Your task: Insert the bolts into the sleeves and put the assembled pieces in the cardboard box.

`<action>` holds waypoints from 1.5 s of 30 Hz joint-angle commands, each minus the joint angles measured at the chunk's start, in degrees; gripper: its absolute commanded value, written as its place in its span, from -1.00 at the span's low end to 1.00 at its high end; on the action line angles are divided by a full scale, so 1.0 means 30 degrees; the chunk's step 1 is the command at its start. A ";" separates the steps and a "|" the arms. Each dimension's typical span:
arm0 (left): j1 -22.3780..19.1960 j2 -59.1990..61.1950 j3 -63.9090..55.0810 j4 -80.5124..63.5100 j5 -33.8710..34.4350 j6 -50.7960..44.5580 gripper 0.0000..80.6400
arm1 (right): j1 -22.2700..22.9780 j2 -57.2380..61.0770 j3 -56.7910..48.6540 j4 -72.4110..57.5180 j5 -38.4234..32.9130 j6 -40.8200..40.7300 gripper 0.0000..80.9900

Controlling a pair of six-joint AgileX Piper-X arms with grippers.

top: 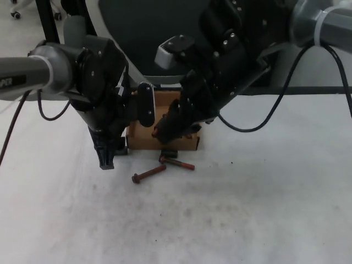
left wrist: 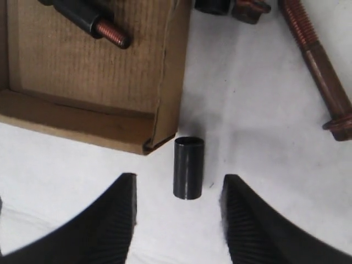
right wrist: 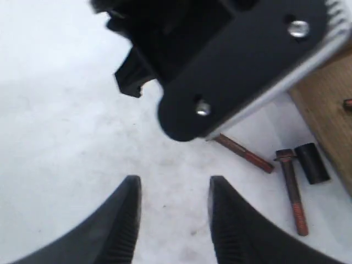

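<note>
Holding nothing in the left gripper (left wrist: 179,184), fingers (left wrist: 110,220) spread either side of a black sleeve (left wrist: 188,168) without touching it, just beside a corner of the cardboard box (left wrist: 71,77). Parted and empty at the right gripper (right wrist: 175,184), over the bench (right wrist: 66,137). Inside the box, an assembled piece (left wrist: 88,21); on the bench near its front, a loose bolt (top: 148,174) and a second bolt (top: 179,164).
</note>
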State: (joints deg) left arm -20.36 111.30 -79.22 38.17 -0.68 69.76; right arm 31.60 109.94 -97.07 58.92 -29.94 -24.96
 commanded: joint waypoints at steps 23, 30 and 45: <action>0.1047 0.1459 -0.0160 -0.0996 0.0460 0.0774 -0.33 | 0.1636 -0.0409 0.2976 0.2696 -0.0265 -0.1808 -0.06; 0.0331 0.1459 -0.0160 -0.0723 0.1060 0.0595 -0.33 | 0.1636 -0.0409 0.2976 0.2696 -0.0265 -0.1669 -0.06; -0.0097 0.1459 -0.0160 0.0208 0.1690 -0.0836 0.04 | 0.1636 -0.0409 0.2976 0.2753 -0.0265 -0.1525 -0.06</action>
State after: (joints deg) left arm -20.51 115.63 -79.40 37.67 3.87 68.50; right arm 36.24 109.59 -88.28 66.64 -29.94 -29.94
